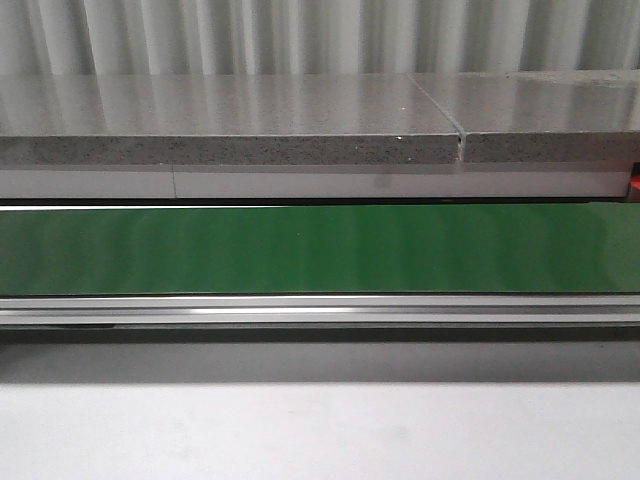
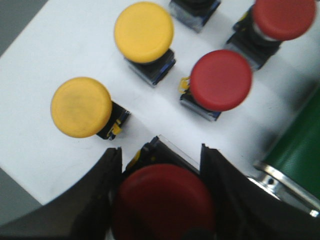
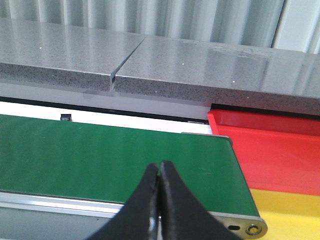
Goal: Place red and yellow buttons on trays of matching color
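The left gripper (image 2: 159, 200) straddles a red mushroom-head push button (image 2: 162, 202) standing on the white tabletop (image 2: 35, 65). Its two black fingers (image 2: 97, 200) flank the round cap, one on each side and close against it. Whether the pads already bear on the button cannot be told from the left wrist view.

Five further buttons stand nearby on the same tabletop: two yellow mushroom-head buttons (image 2: 81, 106) (image 2: 144, 32), two more red ones (image 2: 221, 80) (image 2: 284, 18) and one whose cap is out of view. All are clear of the fingers.

To complete the grasp well, close squarely on the button so that the cap stays centred between the fingers. Lift straight up before any sideways travel; this probably avoids knocking the nearest yellow button or the red one beside it.

The right gripper (image 3: 159, 200) hangs above the green conveyor belt (image 3: 100, 155) with its fingers pressed together and nothing between them. The red plastic tray (image 3: 270, 145) and the yellow plastic tray (image 3: 285, 205) lie side by side just past the belt's end. The red button belongs in the red tray.
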